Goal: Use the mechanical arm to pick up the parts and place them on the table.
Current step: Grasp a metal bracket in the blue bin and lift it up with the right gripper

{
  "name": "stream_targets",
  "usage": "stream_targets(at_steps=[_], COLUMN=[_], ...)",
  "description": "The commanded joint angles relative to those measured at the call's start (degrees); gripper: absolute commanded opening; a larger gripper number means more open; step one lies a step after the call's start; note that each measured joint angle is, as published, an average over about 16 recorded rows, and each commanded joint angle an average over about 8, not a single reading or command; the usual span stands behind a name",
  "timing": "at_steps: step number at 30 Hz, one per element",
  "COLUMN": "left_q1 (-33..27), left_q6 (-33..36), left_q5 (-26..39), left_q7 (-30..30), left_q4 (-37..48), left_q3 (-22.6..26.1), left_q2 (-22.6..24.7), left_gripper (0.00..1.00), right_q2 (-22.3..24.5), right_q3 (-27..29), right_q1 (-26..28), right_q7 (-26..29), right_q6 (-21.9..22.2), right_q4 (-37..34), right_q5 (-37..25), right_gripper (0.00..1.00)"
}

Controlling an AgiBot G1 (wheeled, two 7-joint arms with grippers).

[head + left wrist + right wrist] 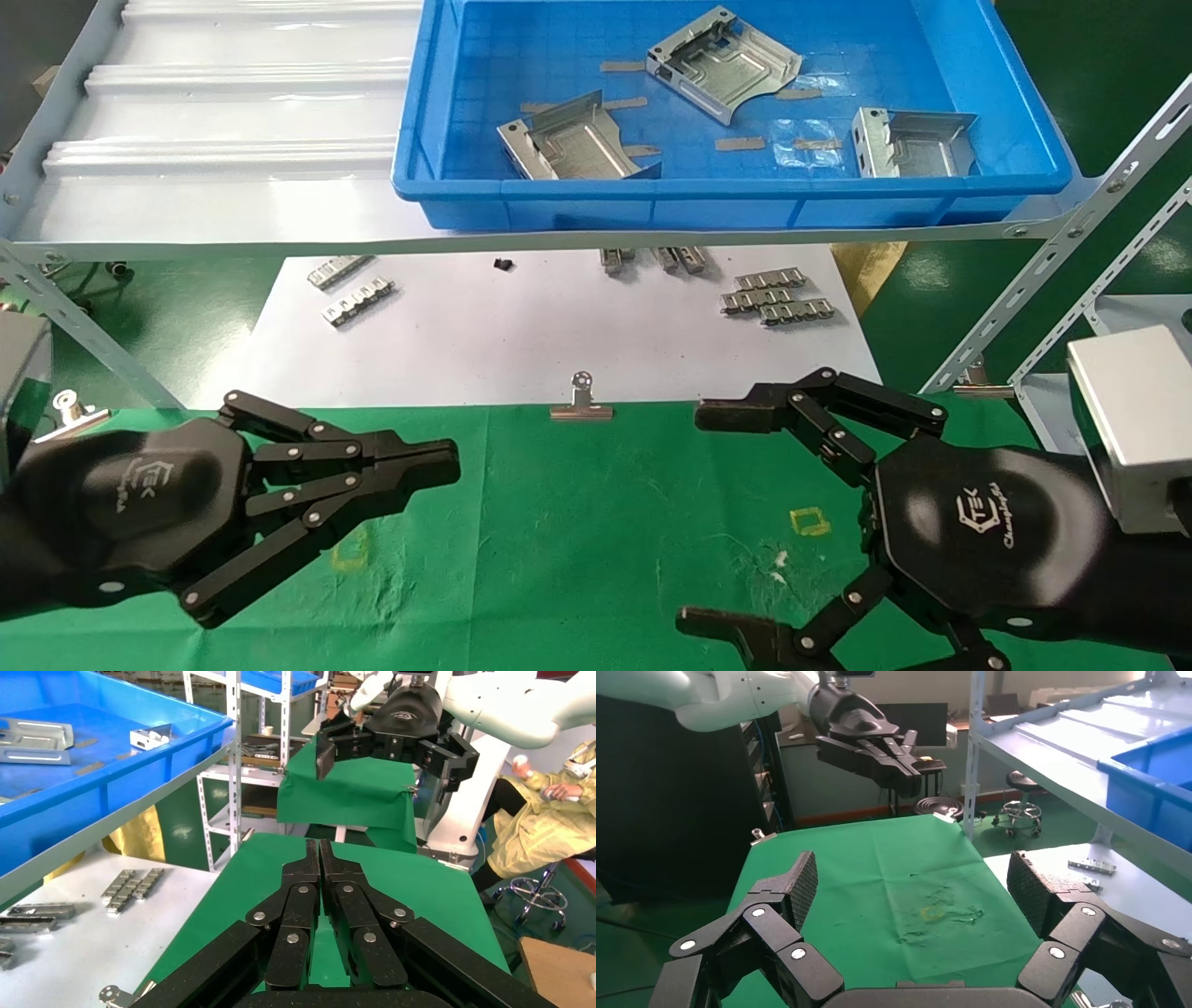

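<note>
Inside glossy blue tray (1024,112), seemingly 3 folded parts (722,63)

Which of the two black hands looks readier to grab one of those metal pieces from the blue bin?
Probably the right gripper: its fingers are spread open, and it hovers nearer the parts in the blue bin. The left gripper has its fingers pressed shut.

Bright, even overhead light fills all 3 views. White glare streaks the ribbed shelf (233,112) and shines off the blue bin's (447,200) floor. Shadows are soft. The wrist views blur slightly on the nearest black fingers (295,931).
</note>
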Motion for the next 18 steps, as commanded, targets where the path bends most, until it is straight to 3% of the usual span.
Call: stream_targets(at_steps=[1, 9, 18], left_q1=[0.0, 0.0, 0.0], left_q6=[0.0, 0.0, 0.0], left_q5=[0.0, 0.0, 0.0], left_q7=[0.0, 0.0, 0.0], left_q4=[0.0, 0.0, 0.0], left_q3=[0.0, 0.0, 0.0], left_q2=[0.0, 0.0, 0.0], left_gripper=[0.0, 0.0, 0.0], right_q2=[0.09, -7.14, -23.48], right_q3=[0.42, -1.59, -9.99], right_q1=[0.38, 13.06, 32.23], right_q7=[-0.34, -2.23, -4.92], right_q6=[0.45, 7.13, 17.73], right_q4=[-0.29, -10.74, -33.86], right_q5=[0.06, -7.14, -22.72], right_gripper=[1.0, 1.0, 1.0])
